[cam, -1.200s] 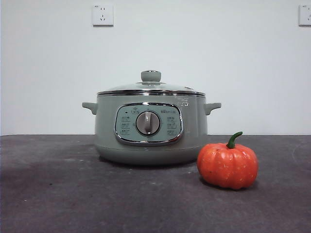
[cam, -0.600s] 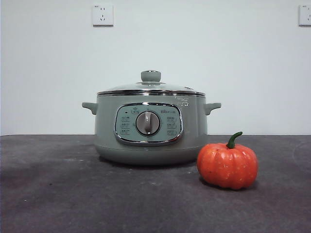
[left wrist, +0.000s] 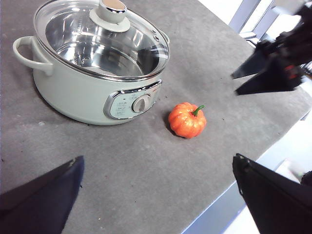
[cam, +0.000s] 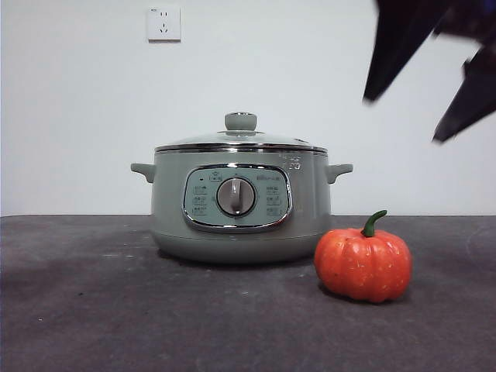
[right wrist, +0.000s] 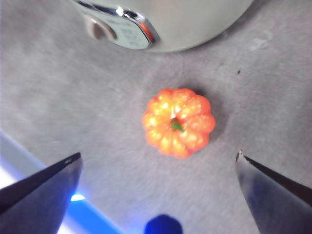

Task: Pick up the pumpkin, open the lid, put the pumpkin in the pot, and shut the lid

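Resting on dark grey table [cam: 93, 310]: pot [cam: 240, 205], pumpkin [cam: 363, 264]; white wall [cam: 77, 116] behind.

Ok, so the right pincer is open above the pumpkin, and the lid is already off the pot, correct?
Not quite. The lid is on the pot, its chrome rim seated all round, as the front and left wrist views show. The rest holds: the right pincer is open above the pumpkin, which sits on the table beside the pot.

A dark grey, faintly speckled table [cam: 93, 310] fills the foreground; behind it rises a plain white wall [cam: 77, 116]; a white wall socket [cam: 163, 23] sits high up.
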